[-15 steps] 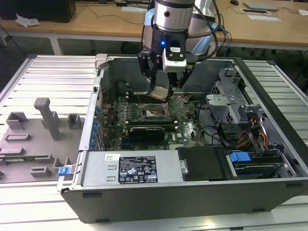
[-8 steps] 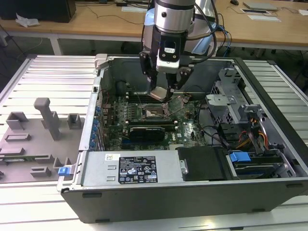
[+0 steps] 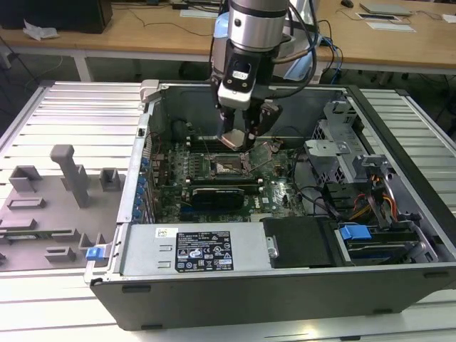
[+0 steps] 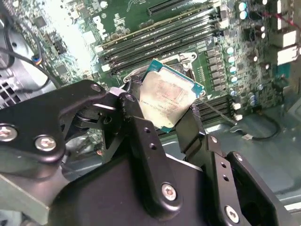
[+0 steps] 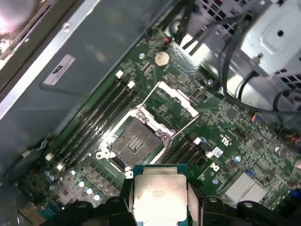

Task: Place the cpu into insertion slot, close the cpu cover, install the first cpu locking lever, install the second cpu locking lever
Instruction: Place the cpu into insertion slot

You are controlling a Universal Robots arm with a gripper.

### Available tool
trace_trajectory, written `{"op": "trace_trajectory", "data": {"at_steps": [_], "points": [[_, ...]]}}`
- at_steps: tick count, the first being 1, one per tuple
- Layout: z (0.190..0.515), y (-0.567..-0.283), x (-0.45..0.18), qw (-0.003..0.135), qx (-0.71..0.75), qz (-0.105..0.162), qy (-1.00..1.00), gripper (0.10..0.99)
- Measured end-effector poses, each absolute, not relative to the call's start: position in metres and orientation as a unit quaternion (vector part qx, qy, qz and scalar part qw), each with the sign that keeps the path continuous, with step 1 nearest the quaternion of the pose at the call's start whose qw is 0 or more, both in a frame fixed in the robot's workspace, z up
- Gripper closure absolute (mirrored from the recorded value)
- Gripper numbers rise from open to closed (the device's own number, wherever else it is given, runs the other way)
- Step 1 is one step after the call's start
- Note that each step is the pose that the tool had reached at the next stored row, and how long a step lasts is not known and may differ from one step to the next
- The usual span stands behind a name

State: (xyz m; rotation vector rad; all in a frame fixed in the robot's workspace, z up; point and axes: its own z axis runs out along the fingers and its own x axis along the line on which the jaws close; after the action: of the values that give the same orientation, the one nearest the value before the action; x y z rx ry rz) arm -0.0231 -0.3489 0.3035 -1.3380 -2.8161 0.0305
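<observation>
Squarely between the jaws, tight in their grip, the cpu [image 4: 167, 101]; above the open insertion slot [image 5: 136, 141], apart.

The insertion slot [image 5: 136, 141] lies uncovered; memory slots [image 5: 101, 117] flank it, cpu cover [image 5: 182, 100] stands open

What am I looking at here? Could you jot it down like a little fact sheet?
setting: open computer case with a green motherboard inside
pincer: shut on the cpu, held above the board
insertion slot: empty and uncovered
cpu cover: swung open beside the slot
progress: cpu not yet in the slot
</observation>
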Motion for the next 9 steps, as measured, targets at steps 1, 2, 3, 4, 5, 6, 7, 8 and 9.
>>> {"op": "trace_trajectory", "data": {"at_steps": [1, 2, 3, 4, 5, 6, 7, 8, 9], "points": [[0.3031, -0.3489, -0.0231, 0.012, -0.44, 0.01, -0.898, 0.545], [0.3028, -0.3489, -0.0231, 0.012, -0.447, 0.01, -0.894, 0.545], [0.3023, -0.3489, -0.0231, 0.012, -0.459, 0.009, -0.888, 0.545], [0.302, -0.3489, -0.0231, 0.012, -0.466, 0.009, -0.885, 0.545], [0.3016, -0.3489, -0.0231, 0.012, -0.474, 0.009, -0.881, 0.545], [0.301, -0.3489, -0.0231, 0.012, -0.486, 0.009, -0.874, 0.545], [0.3005, -0.3489, -0.0231, 0.012, -0.494, 0.009, -0.869, 0.545], [0.3001, -0.3489, -0.0231, 0.013, -0.501, 0.009, -0.865, 0.545], [0.2995, -0.3489, -0.0231, 0.013, -0.513, 0.009, -0.859, 0.545]]}}
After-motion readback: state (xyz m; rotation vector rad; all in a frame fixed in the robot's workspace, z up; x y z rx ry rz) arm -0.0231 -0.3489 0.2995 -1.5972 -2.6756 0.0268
